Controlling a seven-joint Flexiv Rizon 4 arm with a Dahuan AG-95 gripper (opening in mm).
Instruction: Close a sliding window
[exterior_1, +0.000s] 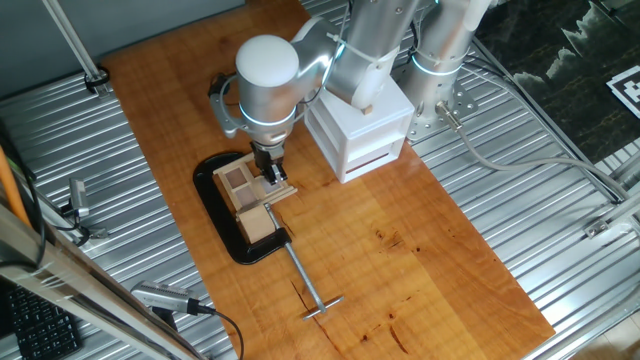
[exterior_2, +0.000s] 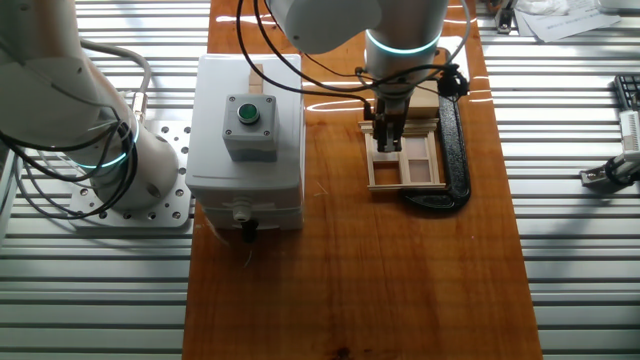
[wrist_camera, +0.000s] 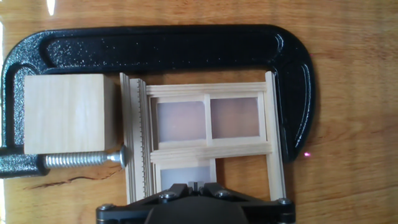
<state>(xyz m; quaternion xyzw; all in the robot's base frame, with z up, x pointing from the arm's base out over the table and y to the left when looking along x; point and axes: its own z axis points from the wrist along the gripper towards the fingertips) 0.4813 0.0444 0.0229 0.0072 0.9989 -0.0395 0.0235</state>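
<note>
The sliding window (wrist_camera: 208, 138) is a small light-wood frame with brownish panes, lying flat and held by a black clamp (wrist_camera: 174, 46). In the hand view its upper sash with two panes is in full sight, and a lower pane is partly hidden behind my gripper (wrist_camera: 196, 185). The gripper is shut with nothing visible between the fingers, right above the window's lower pane. In one fixed view the gripper (exterior_1: 270, 172) stands upright over the window (exterior_1: 240, 180). The other fixed view shows the gripper (exterior_2: 390, 140) over the window (exterior_2: 405, 165) too.
A wooden block (wrist_camera: 68, 115) sits by the window's left rail, beside the clamp screw (wrist_camera: 84, 160). The screw's long handle (exterior_1: 310, 290) sticks out over the wooden table. A white box with a green button (exterior_2: 248, 115) stands beside the window.
</note>
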